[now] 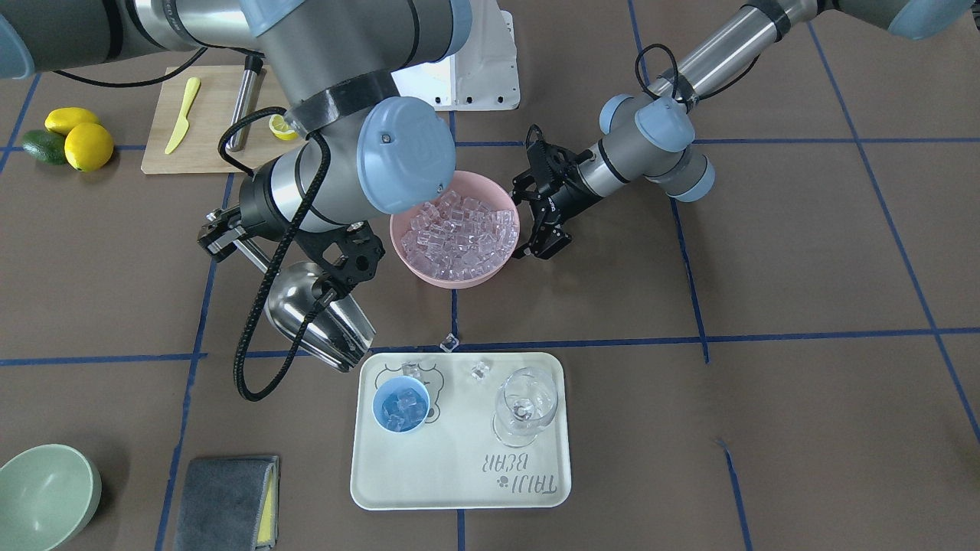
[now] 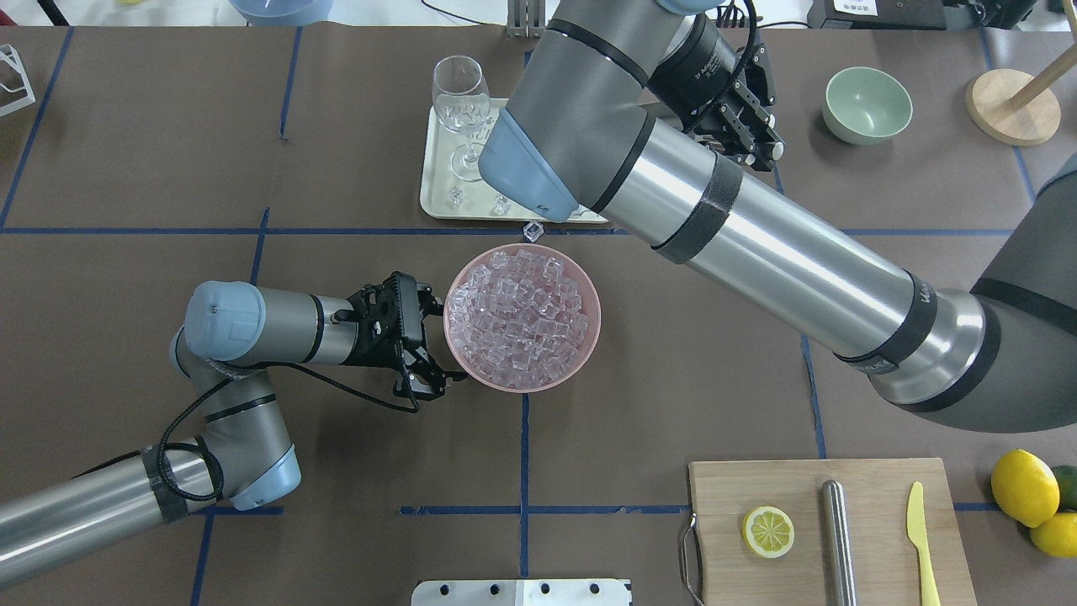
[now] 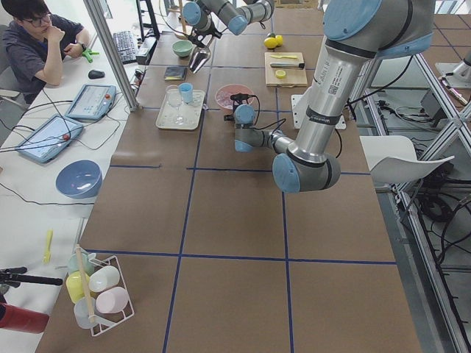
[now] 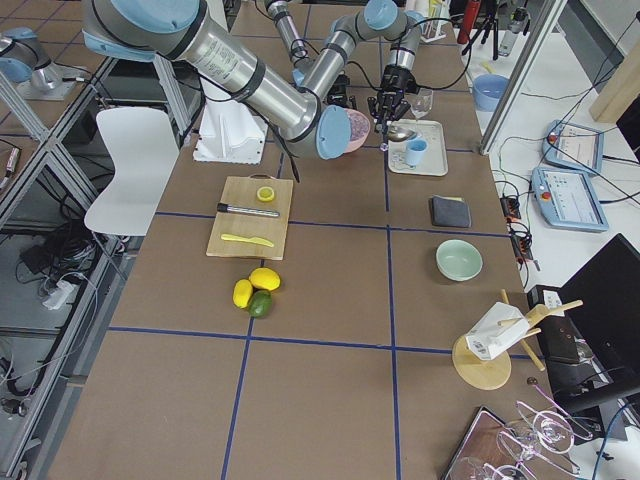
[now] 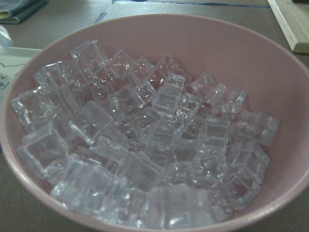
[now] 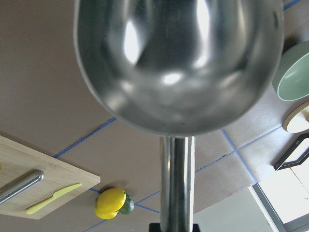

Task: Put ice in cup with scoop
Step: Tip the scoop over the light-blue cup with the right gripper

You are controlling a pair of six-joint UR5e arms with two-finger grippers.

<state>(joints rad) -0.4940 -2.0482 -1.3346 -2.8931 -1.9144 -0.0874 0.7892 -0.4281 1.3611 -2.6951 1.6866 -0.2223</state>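
Note:
The ice (image 1: 459, 233) fills a pink bowl (image 1: 429, 269) at mid-table and shows close up in the left wrist view (image 5: 145, 140). My left gripper (image 1: 534, 218) is open, its jaws set wide beside the bowl's rim (image 2: 450, 324). My right gripper (image 1: 228, 239) is shut on the rod handle of the steel scoop (image 1: 318, 317). The scoop hangs tilted just off the tray's corner, mouth toward the light-blue cup (image 1: 401, 404), and looks empty (image 6: 178, 63). The cup stands on the tray with several cubes inside. In the overhead view my right arm hides it.
The cream tray (image 1: 459, 474) also holds a clear stemmed glass (image 1: 524, 405) and loose cubes (image 1: 480, 370); one cube (image 1: 450, 343) lies on the table. A green bowl (image 1: 46, 493), a grey cloth (image 1: 226, 501), a cutting board (image 1: 207, 145) and lemons (image 1: 84, 141) lie on my right side.

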